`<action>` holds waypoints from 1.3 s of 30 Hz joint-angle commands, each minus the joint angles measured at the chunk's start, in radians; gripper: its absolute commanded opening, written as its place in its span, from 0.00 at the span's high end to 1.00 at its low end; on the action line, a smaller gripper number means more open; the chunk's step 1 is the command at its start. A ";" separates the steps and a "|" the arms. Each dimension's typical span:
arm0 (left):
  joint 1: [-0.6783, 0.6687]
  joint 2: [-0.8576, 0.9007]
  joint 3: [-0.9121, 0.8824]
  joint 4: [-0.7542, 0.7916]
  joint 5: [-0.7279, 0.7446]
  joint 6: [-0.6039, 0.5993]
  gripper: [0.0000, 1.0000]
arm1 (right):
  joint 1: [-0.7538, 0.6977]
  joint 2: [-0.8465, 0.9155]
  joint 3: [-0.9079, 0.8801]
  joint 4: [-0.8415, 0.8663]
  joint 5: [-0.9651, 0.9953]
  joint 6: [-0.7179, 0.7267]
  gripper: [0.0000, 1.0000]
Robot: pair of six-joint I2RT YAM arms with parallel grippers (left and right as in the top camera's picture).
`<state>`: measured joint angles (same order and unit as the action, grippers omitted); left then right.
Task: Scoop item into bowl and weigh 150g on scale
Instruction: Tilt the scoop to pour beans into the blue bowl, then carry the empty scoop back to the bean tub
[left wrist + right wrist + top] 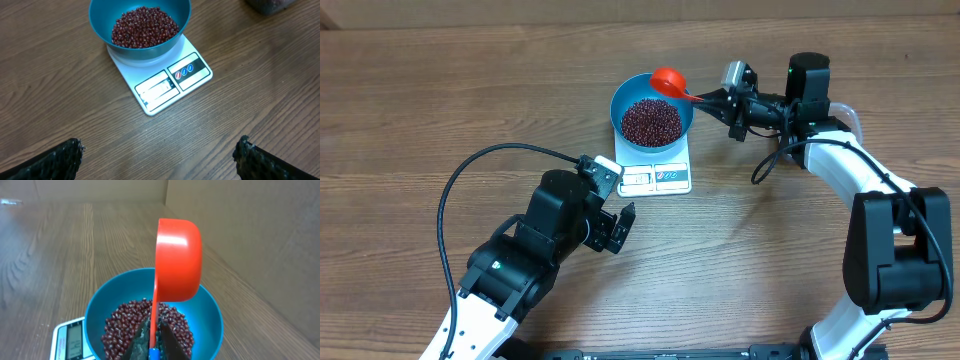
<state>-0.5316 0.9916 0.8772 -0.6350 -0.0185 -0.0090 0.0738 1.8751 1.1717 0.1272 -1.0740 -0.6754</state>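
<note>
A blue bowl [651, 110] [140, 27] [205, 315] stands on the white scale [658, 177] [170, 82] [70, 340] and holds a heap of dark red beans [651, 121] [144, 27] [122, 325]. My right gripper [718, 101] [152, 342] is shut on the handle of a red scoop [669, 81] [177, 260], whose cup is turned on its side above the bowl's far rim. My left gripper [620, 230] [160, 160] stands open over bare wood just in front of the scale, holding nothing.
A dark container edge [267, 5] shows at the top right of the left wrist view. A black cable [470, 175] loops left of the left arm. The wooden table [420, 90] stretches around the scale.
</note>
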 commanded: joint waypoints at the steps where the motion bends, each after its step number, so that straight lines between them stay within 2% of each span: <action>1: -0.006 0.002 0.000 0.003 0.012 -0.016 0.00 | 0.001 0.003 0.006 0.039 -0.045 0.179 0.96; 5: -0.006 0.002 0.000 0.003 0.012 -0.016 0.00 | -0.012 0.003 0.006 0.089 -0.045 0.391 0.96; 15: -0.006 0.002 0.000 0.003 0.012 -0.016 0.00 | -0.140 -0.074 0.007 0.093 -0.041 0.776 0.96; 20: -0.006 0.002 0.000 0.003 0.012 -0.016 0.00 | -0.216 -0.175 0.007 -0.063 0.056 0.778 0.96; 23: -0.006 0.002 0.000 0.003 0.012 -0.016 0.00 | -0.249 -0.248 0.007 -0.214 0.229 0.768 0.96; 29: -0.006 0.002 0.000 0.003 0.012 -0.016 0.00 | -0.268 -0.389 0.007 -0.517 0.612 0.612 0.96; 35: -0.006 0.002 0.000 0.003 0.012 -0.016 0.00 | -0.268 -0.433 0.006 -0.702 0.994 0.587 0.96; 39: -0.006 0.002 0.000 0.003 0.012 -0.016 0.01 | -0.268 -0.409 0.006 -0.781 1.111 0.587 0.96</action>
<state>-0.5316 0.9916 0.8764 -0.6353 -0.0185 -0.0090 -0.1902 1.4570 1.1744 -0.6392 -0.1551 -0.0696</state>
